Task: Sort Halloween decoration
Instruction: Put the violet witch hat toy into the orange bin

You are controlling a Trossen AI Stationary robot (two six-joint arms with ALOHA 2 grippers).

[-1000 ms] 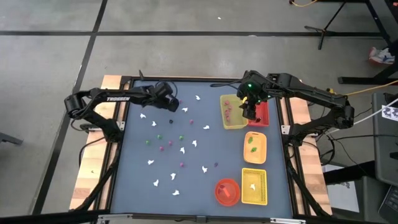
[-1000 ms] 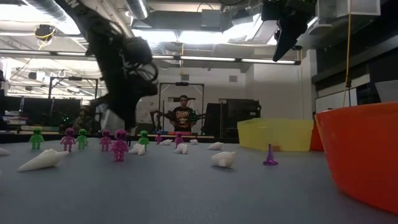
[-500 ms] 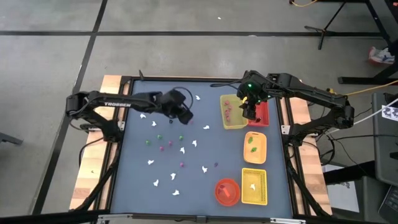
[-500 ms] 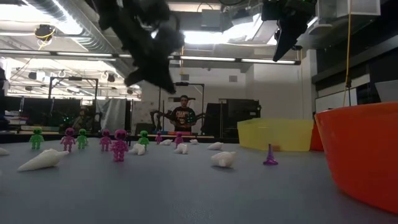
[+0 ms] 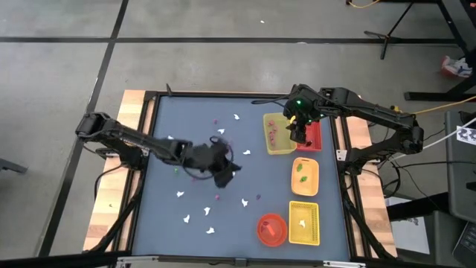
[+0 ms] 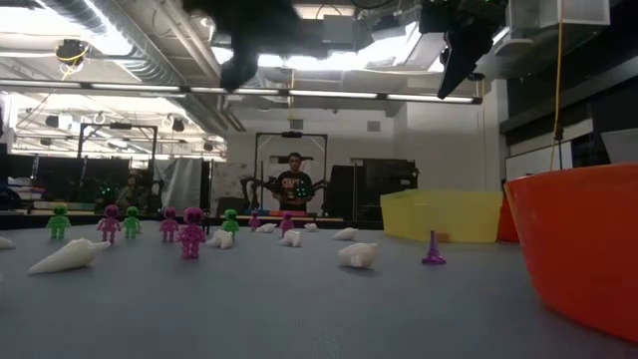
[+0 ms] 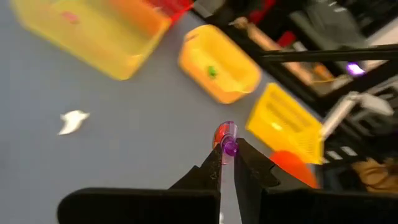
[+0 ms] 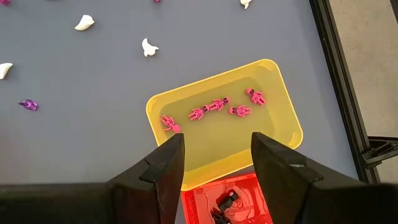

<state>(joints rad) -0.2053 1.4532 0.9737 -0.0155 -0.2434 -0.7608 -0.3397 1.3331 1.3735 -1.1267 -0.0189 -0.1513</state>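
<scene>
Small white ghosts (image 5: pixel 184 195), pink figures (image 6: pixel 191 229) and green figures (image 6: pixel 60 219) of the Halloween decoration stand and lie scattered on the grey table. My left gripper (image 5: pixel 227 173) hangs over the table's middle, shut on a tiny purple piece (image 7: pixel 229 144). My right gripper (image 5: pixel 299 134) waits open above the far yellow tray (image 8: pixel 280 106), which holds several pink figures (image 8: pixel 211 107). In the low view the left gripper (image 6: pixel 249 40) shows only at the top edge. My left gripper pinches the tiny purple piece (image 7: pixel 229 148) between its two fingers, at their free ends. The piece's top sticks out past the fingertips (image 7: pixel 214 163). It is lifted clear of the table.
Along the right side stand a red tray (image 5: pixel 314 138), an orange tray (image 5: pixel 304 173) with green pieces, a yellow tray (image 5: pixel 303 222) with a white ghost, and a red-orange bowl (image 5: pixel 272 228). A person stands in the room beyond the table (image 6: pixel 293 179).
My left gripper has swung from the table's far left part toward the near edge and the right, to above the middle, and has risen; in the low view it has climbed to the top edge. It has stayed shut.
</scene>
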